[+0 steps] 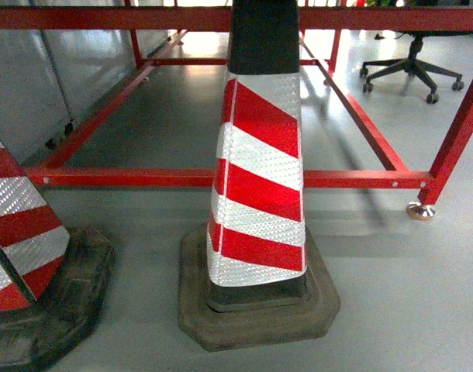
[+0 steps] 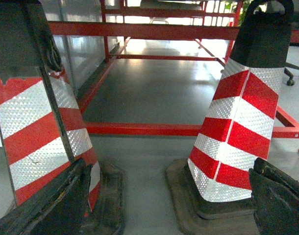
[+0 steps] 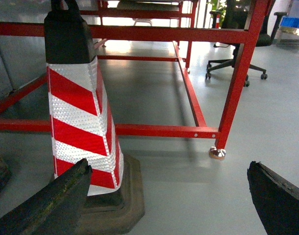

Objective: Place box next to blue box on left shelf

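Note:
The box does not show in any view, but a blue box-like shape shows far off in the right wrist view. My left gripper hangs low over the grey floor, open, with its dark fingers wide apart and nothing between them. It looks between two red-and-white traffic cones, one on the left and one on the right. My right gripper is open too and empty, with a cone just left of it. Neither gripper appears in the head view.
A striped cone stands straight ahead and another at the left edge. Behind them runs a low red metal rack frame with a foot. An office chair is back right. A small blue shape lies far off.

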Available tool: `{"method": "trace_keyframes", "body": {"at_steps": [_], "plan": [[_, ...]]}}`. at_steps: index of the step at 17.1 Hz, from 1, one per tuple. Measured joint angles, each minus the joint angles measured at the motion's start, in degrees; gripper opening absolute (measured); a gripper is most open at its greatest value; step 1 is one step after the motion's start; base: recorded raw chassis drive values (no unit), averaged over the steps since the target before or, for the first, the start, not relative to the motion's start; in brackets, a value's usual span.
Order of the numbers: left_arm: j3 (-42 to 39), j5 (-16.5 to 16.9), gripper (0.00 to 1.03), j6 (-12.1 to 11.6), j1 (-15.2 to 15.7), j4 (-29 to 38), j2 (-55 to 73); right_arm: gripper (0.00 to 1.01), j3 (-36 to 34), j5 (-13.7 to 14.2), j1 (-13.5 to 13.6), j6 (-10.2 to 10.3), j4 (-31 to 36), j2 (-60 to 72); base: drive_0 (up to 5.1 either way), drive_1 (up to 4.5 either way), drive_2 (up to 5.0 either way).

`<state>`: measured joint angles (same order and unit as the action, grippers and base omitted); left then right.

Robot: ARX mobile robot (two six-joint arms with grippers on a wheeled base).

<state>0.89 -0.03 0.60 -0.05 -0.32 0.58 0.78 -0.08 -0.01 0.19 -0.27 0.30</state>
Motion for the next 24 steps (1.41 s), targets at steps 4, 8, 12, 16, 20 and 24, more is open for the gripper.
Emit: {"method": "trace_keyframes", "body": {"at_steps": [4, 8, 12, 16, 20, 24], "plan": [[0.0, 0.0, 0.98, 0.0, 0.0, 0.0, 0.0, 0.98, 0.0, 0.0, 0.0, 0.0, 0.0, 0.0, 0.0, 0.0, 0.0], [0.0, 0.0, 0.98, 0.0, 0.0, 0.0, 0.0, 0.98, 0.0, 0.0, 0.0, 0.0, 0.0, 0.0, 0.0, 0.0, 0.0], [0.0, 0.0, 0.98, 0.0, 0.0, 0.0, 0.0, 0.98, 0.0, 0.0, 0.0, 0.0, 0.0, 0.0, 0.0, 0.0, 0.0], [0.0, 0.0, 0.98, 0.0, 0.0, -0.1, 0.0, 0.98, 0.0, 0.0, 0.0, 0.0, -0.2, 0.0, 0.0, 0.0, 0.0], [0.0, 0.0, 0.98, -0.2, 0.0, 0.0, 0.0, 0.98, 0.0, 0.0, 0.0, 0.0, -0.1, 0.0, 0.0, 0.0, 0.0], [0.0, 0.0, 0.98, -0.6, 0.0, -0.1, 0.0, 0.98, 0.0, 0.1, 0.0, 0.0, 0.0, 0.0, 0.0, 0.0, 0.0]]}}
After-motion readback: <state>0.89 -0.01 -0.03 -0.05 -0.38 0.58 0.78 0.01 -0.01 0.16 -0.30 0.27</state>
